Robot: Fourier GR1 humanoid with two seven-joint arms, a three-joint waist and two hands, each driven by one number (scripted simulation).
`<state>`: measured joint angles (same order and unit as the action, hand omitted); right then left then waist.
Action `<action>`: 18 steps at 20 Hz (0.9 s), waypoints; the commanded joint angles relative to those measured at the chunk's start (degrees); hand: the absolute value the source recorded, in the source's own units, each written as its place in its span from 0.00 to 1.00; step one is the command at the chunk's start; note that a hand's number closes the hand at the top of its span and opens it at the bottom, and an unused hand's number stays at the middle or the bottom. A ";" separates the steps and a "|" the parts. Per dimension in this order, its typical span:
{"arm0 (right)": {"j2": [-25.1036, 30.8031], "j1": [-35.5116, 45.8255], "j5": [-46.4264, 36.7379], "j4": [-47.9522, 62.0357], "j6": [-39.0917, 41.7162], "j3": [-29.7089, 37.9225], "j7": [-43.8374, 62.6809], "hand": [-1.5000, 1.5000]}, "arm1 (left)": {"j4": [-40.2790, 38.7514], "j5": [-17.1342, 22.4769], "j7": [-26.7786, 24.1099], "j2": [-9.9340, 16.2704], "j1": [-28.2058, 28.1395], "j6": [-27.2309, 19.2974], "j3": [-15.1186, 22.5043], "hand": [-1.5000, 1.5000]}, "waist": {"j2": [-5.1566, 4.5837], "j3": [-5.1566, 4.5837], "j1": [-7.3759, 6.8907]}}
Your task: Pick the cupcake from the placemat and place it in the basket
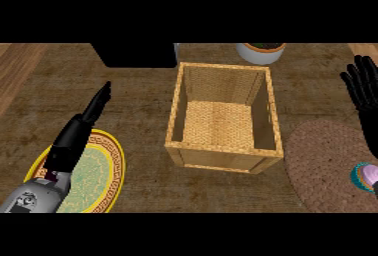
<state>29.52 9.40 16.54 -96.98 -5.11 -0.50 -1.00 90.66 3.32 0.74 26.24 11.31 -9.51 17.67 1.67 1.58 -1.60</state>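
Far left of the frame, the left hand (pixel 87 116) came in from the lower left corner, seen edge-on, fingers straight and pressed together, pointing up toward the top of the frame. It wasn't holding anything. The forearm behind it lay over a yellow-rimmed plate (pixel 111 150) with a pale green middle and a dark key pattern round the border, sitting at the lower left on the brown counter (pixel 140 85).

Up at the top, left of centre, there was a black boxy thing (pixel 133 54), couldn't tell what it was. Right in the middle sat the wicker basket (pixel 224 150), open-topped, square-ish, with only its woven floor showing inside. Just past its far right corner, at the top edge, was a white pot (pixel 260 53) with dark stuff in it, cut off by the frame.

Over on the right, the round woven placemat (pixel 325 165) filled the lower right, close beside the basket. The cupcake (pixel 365 177) was sitting on it right at the frame's right edge, pink top, teal wrapper, partly cut off. The right hand (pixel 363 85) showed at the upper right edge, fingers straight, spread and pointing up, palm open, touching nothing, well apart from the cupcake below it.
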 commanded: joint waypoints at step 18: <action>13.24 -16.37 10.06 -25.89 33.71 1.68 -4.39 0.00 | -2.50 1.93 -1.91 2.39 -0.75 -0.13 -8.66 0.50 | -1.05 -1.70 3.91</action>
<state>38.20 -9.01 32.46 -118.43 30.43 -6.18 -5.92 88.42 5.08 -1.21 29.14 10.32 -9.90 9.03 0.58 -0.02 1.88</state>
